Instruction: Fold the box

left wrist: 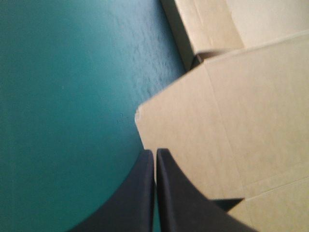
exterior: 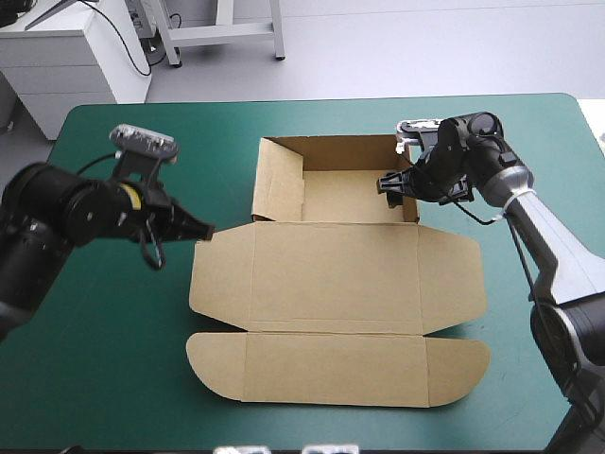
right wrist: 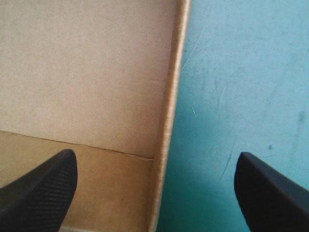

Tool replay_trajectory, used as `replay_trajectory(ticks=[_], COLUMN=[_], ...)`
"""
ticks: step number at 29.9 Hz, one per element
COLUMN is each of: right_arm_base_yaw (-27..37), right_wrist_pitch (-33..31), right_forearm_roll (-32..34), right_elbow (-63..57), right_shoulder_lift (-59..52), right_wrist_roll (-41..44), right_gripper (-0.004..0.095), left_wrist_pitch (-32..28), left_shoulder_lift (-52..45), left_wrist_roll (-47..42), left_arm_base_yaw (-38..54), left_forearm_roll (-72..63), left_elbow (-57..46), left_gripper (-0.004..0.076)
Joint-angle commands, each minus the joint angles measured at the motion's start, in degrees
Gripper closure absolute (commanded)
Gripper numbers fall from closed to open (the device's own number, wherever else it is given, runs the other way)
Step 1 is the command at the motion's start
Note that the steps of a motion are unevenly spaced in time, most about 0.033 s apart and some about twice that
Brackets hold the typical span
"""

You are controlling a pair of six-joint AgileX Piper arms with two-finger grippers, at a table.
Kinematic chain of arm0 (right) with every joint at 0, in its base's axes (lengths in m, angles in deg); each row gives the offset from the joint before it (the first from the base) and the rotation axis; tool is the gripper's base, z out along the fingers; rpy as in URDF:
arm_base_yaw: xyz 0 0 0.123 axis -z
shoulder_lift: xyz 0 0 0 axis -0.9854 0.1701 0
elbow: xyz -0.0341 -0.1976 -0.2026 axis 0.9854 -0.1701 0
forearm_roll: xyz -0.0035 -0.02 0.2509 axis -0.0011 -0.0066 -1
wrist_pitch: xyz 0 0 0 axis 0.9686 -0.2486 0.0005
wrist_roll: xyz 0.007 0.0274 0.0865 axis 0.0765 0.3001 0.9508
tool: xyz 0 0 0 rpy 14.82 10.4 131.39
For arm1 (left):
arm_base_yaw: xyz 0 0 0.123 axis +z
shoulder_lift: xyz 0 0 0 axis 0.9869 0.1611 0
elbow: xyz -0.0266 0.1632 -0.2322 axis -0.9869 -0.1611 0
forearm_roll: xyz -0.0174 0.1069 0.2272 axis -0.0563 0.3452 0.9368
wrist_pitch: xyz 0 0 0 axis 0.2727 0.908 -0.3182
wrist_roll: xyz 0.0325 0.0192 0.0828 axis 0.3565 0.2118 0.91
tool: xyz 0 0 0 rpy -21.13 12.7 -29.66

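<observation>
Box [exterior: 336, 284], left jaws closed above its side flap [left wrist: 193, 140], right jaws wide astride its wall [right wrist: 166, 121]

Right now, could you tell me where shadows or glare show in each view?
High view: even light, no glare, the box shaded inside its back wall. Left wrist view: a dark notch between flaps. Right wrist view: board darker below the crease.

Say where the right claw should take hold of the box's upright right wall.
Grip the right wall of the box at its top edge, from above. It is a thin sheet standing on edge, and the open right claw straddles it, one finger inside the tray, one outside.
</observation>
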Motion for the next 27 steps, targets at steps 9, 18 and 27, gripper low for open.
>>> replay_trajectory(ticks=[9, 18, 27], right_arm_base_yaw=[0.49, 0.38, 1.26], right_wrist_pitch=[3.27, 3.41, 0.53], right_forearm_roll=[-0.38, -0.91, -1.26], right_elbow=[1.03, 1.03, 3.89], right_shoulder_lift=[3.68, 4.85, 4.52], right_wrist_roll=[-0.54, -0.54, -2.39], right_gripper=[0.0150, 0.0642, 0.0928], left_wrist_pitch=[-23.89, -32.76, -34.16], left_shoulder_lift=[-32.27, -51.17, -58.86], left_wrist_roll=[-3.64, -3.64, -3.72], left_arm_base_yaw=[-0.32, -0.32, -0.32], left_forearm_roll=[-0.97, -0.74, -1.58], left_elbow=[-31.88, -47.75, -57.09], left_gripper=[0.0732, 0.0732, 0.0732])
